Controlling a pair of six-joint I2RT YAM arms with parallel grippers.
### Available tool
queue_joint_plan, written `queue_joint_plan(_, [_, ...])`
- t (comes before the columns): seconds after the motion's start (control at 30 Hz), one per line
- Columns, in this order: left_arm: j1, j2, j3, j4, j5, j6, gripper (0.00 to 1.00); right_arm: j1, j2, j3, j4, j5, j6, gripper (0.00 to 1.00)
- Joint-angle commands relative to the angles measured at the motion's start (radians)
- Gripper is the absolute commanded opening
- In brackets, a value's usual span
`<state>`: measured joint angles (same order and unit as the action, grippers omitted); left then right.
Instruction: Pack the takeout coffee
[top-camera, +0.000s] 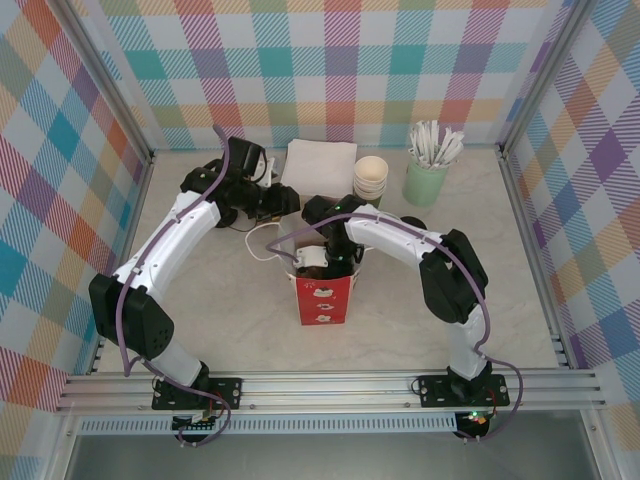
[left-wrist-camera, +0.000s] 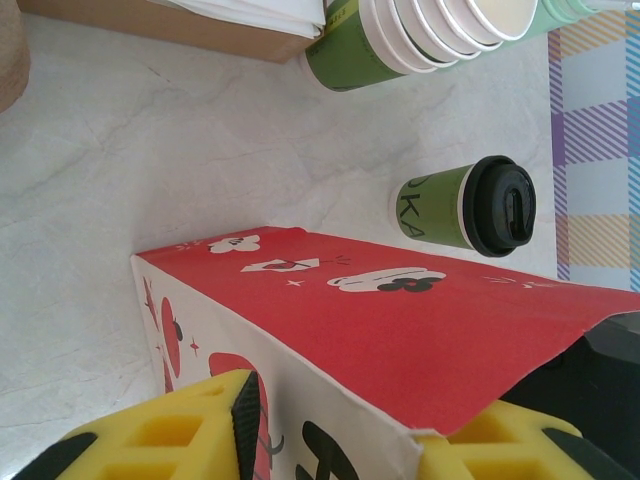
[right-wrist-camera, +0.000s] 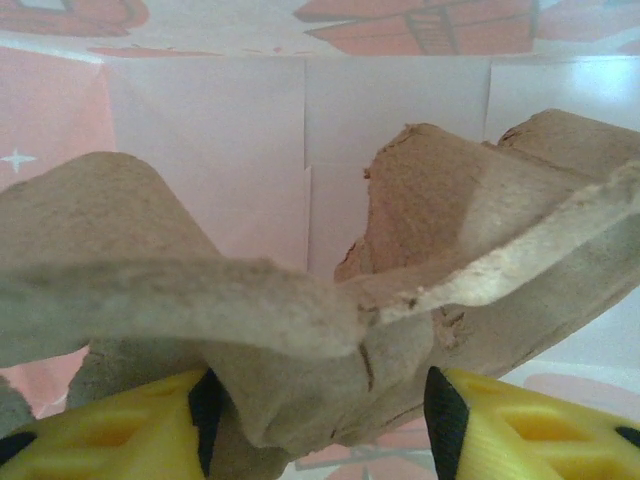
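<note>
Right gripper and its load. My right gripper (right-wrist-camera: 322, 415) reaches down into the open mouth of the red bag (top-camera: 323, 300). Its yellow fingers (right-wrist-camera: 110, 440) are closing on a fold of the brown pulp cup carrier (right-wrist-camera: 200, 300), which fills the gap between the black pads. The carrier sits inside the bag, with the bag's pale inner wall behind it.

Left gripper. My left gripper (left-wrist-camera: 335, 425) is at the bag's upper edge. One finger lies against the white side panel and the other sits under the lip of the red printed face. I cannot tell whether the jaws pinch the paper or only bracket it.

Task item. The takeout coffee (left-wrist-camera: 440, 208), a green cup with a black lid on, stands on the table (top-camera: 230, 320) outside the bag. It is just past the bag's red face and touches neither gripper. The bag lies between it and my left gripper.

Surroundings. The stack of cups (top-camera: 370, 178) stands farther from the bag than the coffee, on the same side. The white napkins (top-camera: 320, 162) lie behind the bag. The pale-green holder of white sticks (top-camera: 428, 180) stands beyond the stack, away from the bag.
</note>
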<state>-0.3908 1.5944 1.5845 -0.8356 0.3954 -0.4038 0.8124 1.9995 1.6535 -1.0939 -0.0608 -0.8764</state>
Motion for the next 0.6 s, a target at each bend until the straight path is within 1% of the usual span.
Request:
queue_joint_plan(0.0, [0.007, -0.020, -0.012, 0.016, 0.004, -0.013, 0.37, 0.005, -0.041, 0.033, -0.012, -0.019, -0.007, 0.54])
queue_joint_plan(0.27, [0.007, -0.022, -0.014, 0.014, 0.005, -0.015, 0.36, 0.006, -0.042, 0.037, -0.008, -0.029, -0.005, 0.49])
queue_joint_plan(0.57, [0.007, -0.024, -0.024, 0.021, 0.003, -0.023, 0.35, 0.005, -0.048, 0.038, -0.003, -0.053, -0.009, 0.48])
